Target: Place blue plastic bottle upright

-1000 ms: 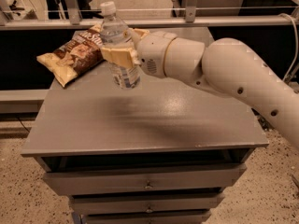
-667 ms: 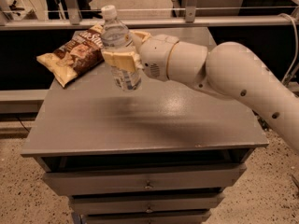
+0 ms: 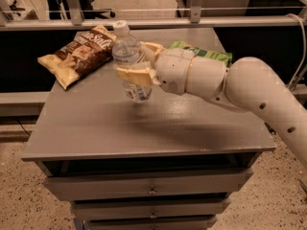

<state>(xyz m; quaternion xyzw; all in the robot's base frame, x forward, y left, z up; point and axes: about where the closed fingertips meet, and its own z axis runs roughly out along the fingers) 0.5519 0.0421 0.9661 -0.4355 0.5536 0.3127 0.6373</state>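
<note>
The blue plastic bottle (image 3: 129, 56) is a small clear bottle with a white cap. It stands nearly upright, tilted slightly, with its base at or just above the grey tabletop (image 3: 96, 123) near the middle. My gripper (image 3: 136, 61) comes in from the right and is shut on the bottle's middle. One cream finger (image 3: 132, 74) crosses the front of the bottle and the other (image 3: 152, 47) lies behind it. The label is mostly hidden by the front finger.
A brown snack bag (image 3: 79, 54) lies at the table's back left. A green snack bag (image 3: 206, 54) lies at the back right, partly behind my arm (image 3: 240, 87). Drawers (image 3: 151, 188) sit below the tabletop. A metal rail (image 3: 144, 23) runs behind the table.
The bottle, held in my gripper, has come lower toward the tabletop and stands a little closer to the table's middle. The snack bags have not moved.
</note>
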